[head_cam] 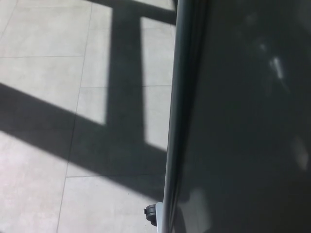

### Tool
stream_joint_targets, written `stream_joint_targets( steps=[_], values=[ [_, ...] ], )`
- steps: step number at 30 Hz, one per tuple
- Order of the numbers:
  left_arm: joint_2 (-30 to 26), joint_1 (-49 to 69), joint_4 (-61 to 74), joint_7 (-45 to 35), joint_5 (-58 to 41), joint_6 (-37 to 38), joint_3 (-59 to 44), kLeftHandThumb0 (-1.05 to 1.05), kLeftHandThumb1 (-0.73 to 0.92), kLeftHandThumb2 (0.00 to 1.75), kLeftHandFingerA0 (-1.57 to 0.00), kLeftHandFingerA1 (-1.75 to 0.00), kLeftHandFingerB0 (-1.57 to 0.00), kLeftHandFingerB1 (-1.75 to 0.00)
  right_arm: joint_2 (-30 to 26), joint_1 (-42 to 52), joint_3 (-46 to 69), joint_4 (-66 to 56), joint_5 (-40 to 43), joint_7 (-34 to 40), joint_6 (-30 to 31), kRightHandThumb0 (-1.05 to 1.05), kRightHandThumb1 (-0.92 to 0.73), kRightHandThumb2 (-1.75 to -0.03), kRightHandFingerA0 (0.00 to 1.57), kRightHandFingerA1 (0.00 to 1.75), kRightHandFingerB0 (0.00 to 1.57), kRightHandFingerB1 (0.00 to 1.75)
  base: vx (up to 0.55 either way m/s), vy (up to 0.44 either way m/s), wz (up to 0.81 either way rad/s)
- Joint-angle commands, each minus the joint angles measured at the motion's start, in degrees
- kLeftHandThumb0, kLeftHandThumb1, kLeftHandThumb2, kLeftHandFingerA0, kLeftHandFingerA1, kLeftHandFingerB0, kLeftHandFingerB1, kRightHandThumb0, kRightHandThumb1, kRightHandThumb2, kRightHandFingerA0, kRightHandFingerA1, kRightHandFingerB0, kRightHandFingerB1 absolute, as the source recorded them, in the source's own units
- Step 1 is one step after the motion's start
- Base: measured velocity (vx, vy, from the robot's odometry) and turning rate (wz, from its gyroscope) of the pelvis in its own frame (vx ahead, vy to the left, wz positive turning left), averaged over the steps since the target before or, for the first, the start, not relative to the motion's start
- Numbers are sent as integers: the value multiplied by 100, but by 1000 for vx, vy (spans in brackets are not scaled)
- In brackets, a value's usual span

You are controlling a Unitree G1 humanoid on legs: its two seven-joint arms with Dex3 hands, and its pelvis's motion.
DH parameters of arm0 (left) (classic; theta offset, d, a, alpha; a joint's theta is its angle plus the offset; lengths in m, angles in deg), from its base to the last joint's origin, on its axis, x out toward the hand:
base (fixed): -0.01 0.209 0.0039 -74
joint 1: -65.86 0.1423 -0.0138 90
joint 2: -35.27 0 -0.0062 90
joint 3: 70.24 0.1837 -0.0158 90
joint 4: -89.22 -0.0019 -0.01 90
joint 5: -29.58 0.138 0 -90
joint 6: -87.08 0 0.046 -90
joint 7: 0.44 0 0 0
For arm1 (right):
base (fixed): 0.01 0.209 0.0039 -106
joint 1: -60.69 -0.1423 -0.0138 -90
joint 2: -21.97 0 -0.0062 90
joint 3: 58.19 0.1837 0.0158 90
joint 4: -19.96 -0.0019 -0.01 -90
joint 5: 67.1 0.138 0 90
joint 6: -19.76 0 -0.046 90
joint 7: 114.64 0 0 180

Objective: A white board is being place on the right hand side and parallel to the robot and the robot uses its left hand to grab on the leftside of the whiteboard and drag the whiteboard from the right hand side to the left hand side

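Filling the right half of the head view, the whiteboard (243,121) stands upright with its surface in shade. You see its metal left edge (175,121) running from top to bottom of the picture. Left of it lies the tiled floor (43,184), crossed by broad shadows. A caster (151,212) shows at the frame's foot. Neither hand is visible, so hand state and position relative to the board cannot be told.
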Motion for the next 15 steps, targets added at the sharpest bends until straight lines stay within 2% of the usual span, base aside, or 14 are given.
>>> stream_joint_targets(
  steps=[1,2,4,5,6,7,8,9,12,13,15],
  values=[
    [-158,256,944,-49,181,423,230,-29,62,108,-1,-49,0,-49,-134,43,43,117,194,-278,-439,-84,-74,-63,70,121,38,80,0,0,0],
    [-134,274,1119,-40,133,374,237,-44,67,62,-10,-32,-10,-22,-133,50,40,129,200,-296,-457,-85,-74,-63,70,121,38,80,0,0,0],
    [-47,191,1475,-185,-86,225,226,-43,63,62,-8,-29,-9,-22,-144,69,26,174,200,-334,-477,-84,-74,-63,70,120,39,78,0,0,0],
    [-40,156,1636,-250,-84,268,282,-52,58,71,-7,-32,-8,-25,-152,91,29,193,209,-347,-482,-84,-74,-64,71,120,38,77,0,0,0],
    [-41,106,1840,-291,-91,163,337,-48,60,61,-12,-33,-9,-20,-152,107,36,199,225,-363,-505,-83,-75,-63,72,120,39,78,0,0,0],
    [-43,43,2047,-317,-114,-21,384,-48,60,61,-12,-33,-9,-20,-147,120,43,196,242,-379,-534,-83,-75,-63,72,120,39,78,0,0,0],
    [-45,-95,2377,-430,-213,-278,457,-51,54,70,-6,-30,-6,-17,-152,133,30,209,225,-352,-556,-83,-75,-64,73,120,38,77,0,0,0],
    [-24,-211,2639,-529,-365,-532,489,-45,49,73,-4,-34,-2,-13,-151,143,31,213,231,-345,-548,-82,-55,-100,80,111,38,73,0,0,0],
    [13,-268,2932,-604,-531,-867,478,-45,49,73,-4,-34,-2,-13,-147,147,36,220,255,-354,-530,-82,-55,-100,80,111,38,73,0,0,0],
    [50,-484,3335,-637,-601,-1210,607,-50,46,76,0,-22,0,-8,-156,190,7,221,223,-365,-563,-80,-79,-63,68,121,33,76,0,0,0],
    [74,-706,3669,-595,-526,-1449,768,-52,47,76,0,-20,0,-5,-161,215,-8,212,210,-381,-592,-81,-79,-63,67,122,33,77,0,0,0]
  ],
)
